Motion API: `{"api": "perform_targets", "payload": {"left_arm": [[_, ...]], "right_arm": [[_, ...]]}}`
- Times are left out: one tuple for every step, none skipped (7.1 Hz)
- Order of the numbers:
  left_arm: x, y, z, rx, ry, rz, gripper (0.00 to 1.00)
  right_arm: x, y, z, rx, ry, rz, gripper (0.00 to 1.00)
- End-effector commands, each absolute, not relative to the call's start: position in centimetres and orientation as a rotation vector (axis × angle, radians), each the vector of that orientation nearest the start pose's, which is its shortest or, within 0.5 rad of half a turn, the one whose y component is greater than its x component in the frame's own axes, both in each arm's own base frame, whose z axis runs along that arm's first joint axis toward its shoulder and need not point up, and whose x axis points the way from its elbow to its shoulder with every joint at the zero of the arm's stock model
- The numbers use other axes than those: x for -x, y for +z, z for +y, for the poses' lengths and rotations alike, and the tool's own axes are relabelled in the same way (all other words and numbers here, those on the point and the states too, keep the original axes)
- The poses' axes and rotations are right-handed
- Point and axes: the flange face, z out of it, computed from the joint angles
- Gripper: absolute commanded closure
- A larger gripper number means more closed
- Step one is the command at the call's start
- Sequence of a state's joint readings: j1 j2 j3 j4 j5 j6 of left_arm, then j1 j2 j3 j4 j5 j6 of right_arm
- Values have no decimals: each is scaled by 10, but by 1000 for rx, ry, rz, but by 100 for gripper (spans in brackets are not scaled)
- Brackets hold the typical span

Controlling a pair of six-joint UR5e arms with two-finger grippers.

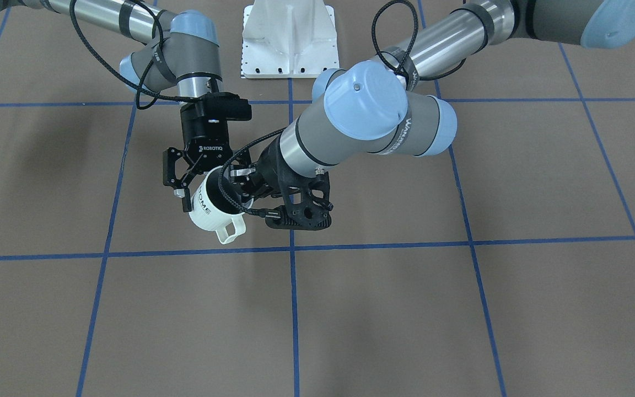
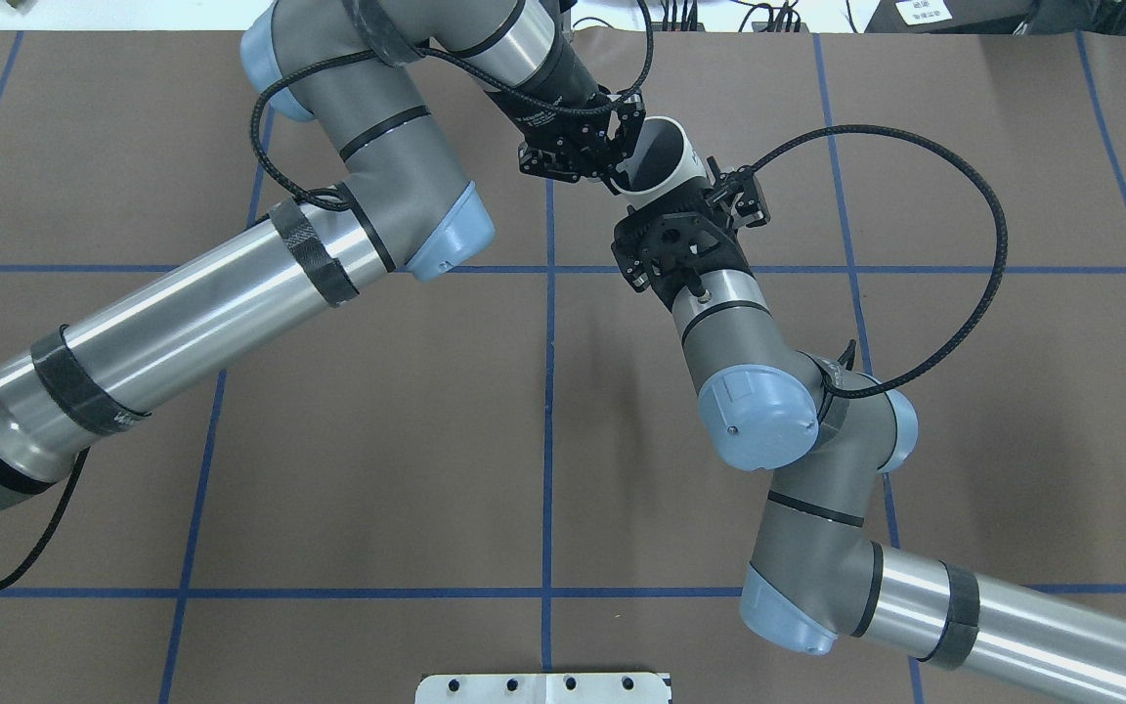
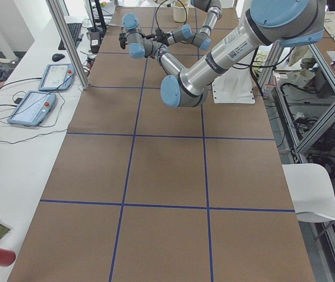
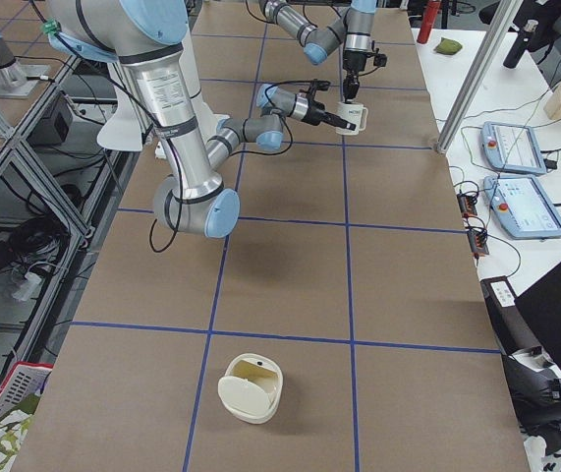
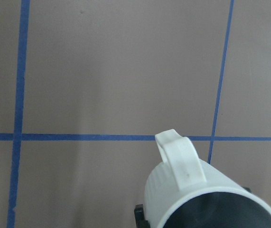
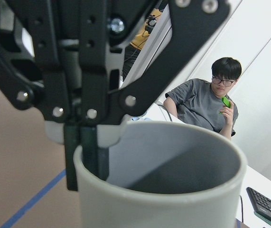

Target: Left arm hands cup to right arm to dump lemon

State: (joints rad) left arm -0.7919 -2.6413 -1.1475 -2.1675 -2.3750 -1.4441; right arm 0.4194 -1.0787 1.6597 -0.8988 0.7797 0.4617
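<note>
The white cup with black "HOME" lettering hangs tilted in the air above the table, handle toward the table's front. It also shows in the overhead view and both wrist views. My left gripper is shut on the cup's rim, one finger inside and one outside. My right gripper is open, its fingers on either side of the cup's body and close to it. The lemon is hidden; the cup's inside looks dark.
The white robot base plate sits at the table's middle edge. A white holder-like object lies on the table toward the robot's right end. A seated person and tablets are at the side desk.
</note>
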Motion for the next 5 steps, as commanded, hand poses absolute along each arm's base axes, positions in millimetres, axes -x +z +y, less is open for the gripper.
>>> {"api": "perform_targets", "payload": {"left_arm": [[-499, 57, -606, 96, -72, 1344, 100], [-494, 57, -610, 92, -78, 1345, 100], [-485, 57, -617, 82, -91, 1346, 100], [-469, 57, -630, 65, -113, 1346, 100], [-448, 62, -648, 46, -149, 1341, 100]], "right_arm": [[489, 254, -440, -1292, -92, -373, 0], [489, 256, -440, -1290, -94, -369, 0], [489, 256, -440, -1290, -94, -369, 0], [490, 256, -439, -1290, -96, -370, 0], [490, 256, -440, -1289, -95, -370, 0]]}}
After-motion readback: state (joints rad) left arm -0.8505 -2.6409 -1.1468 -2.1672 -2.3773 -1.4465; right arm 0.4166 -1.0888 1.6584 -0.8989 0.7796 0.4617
